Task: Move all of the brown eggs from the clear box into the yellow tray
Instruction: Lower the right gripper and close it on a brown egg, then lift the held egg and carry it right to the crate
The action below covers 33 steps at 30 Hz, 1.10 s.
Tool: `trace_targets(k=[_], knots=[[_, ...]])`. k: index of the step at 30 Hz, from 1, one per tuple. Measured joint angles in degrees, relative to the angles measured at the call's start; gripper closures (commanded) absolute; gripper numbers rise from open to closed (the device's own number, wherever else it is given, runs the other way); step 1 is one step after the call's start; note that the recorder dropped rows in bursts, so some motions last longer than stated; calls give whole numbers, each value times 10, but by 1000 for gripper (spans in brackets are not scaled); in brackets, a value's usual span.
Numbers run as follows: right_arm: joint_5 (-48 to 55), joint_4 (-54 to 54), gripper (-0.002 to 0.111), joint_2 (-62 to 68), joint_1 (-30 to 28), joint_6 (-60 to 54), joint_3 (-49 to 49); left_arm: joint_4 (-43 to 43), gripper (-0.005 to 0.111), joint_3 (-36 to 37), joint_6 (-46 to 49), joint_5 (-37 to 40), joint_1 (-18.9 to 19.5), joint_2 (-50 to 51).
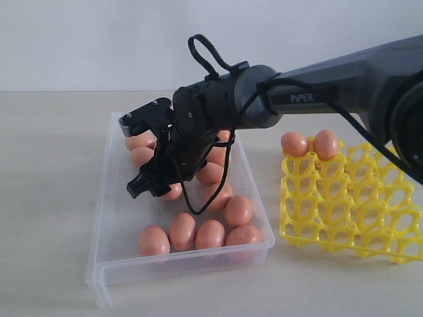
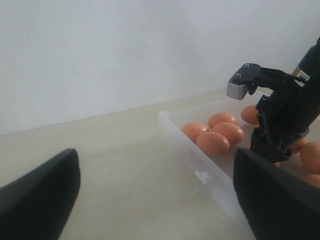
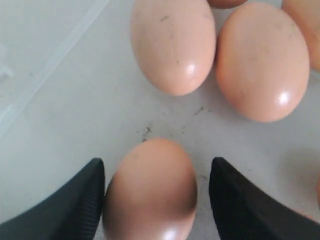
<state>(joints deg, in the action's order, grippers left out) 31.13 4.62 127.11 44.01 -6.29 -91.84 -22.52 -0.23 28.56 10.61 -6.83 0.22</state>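
Two black fingers (image 2: 40, 200) of the left pincer (image 2: 155, 167) stand well apart, with only the pale surface (image 2: 115, 150) between them. This pincer hangs outside the clear box (image 2: 200, 165), near one long wall, and holds nothing.

Next comes the clear box itself (image 1: 106, 218), lying on the surface with about a dozen brown eggs (image 1: 182, 231) in it. Four sit in a row along the near wall and the others lie up its right half and at its back left.

The right arm (image 1: 344, 79) comes in from the right and dips into the box, with the right pincer (image 1: 147, 183) low among the eggs. Its wrist view shows the jaws partly open, astride one egg (image 3: 150, 195) that lies on the box floor. One finger (image 3: 75, 205) is at the shell. A sliver of floor shows between the egg and the other finger, so the egg is not clamped. Two more eggs lie just beyond it, and small dark scuffs (image 3: 146, 131) mark the floor between.

A black cable (image 1: 206, 53) loops above the wrist and hangs down beside the pincer. White letters on the arm read "PiPER" (image 1: 310, 98).

Farthest right, the yellow tray (image 1: 370, 218) lies just beside the box. Two brown eggs (image 1: 295, 143) sit side by side in the cups at its far corner, the one nearest the box.
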Motion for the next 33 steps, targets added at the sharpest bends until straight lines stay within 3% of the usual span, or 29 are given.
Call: trace_targets(k=[8,10,11,13,17,19,22,27,33], knots=[[-13,-4,58,0,0,20,0,0,29,0,0,0,0,0],[-13,-5,69,0,0,30,0,0,29,0,0,0,0,0],[-13,-5,87,0,0,35,0,0,29,0,0,0,0,0],[-13,-5,108,0,-1,52,0,0,29,0,0,0,0,0],[-44,-8,108,0,-5,72,0,0,29,0,0,0,0,0],[-117,-9,108,0,-5,72,11,0,29,0,0,0,0,0],[-383,-12,108,-1,-1,72,102,0,29,0,0,0,0,0],[-931,-20,108,-3,12,84,304,0,29,0,0,0,0,0],[-996,-8,108,-17,12,92,370,0,29,0,0,0,0,0]])
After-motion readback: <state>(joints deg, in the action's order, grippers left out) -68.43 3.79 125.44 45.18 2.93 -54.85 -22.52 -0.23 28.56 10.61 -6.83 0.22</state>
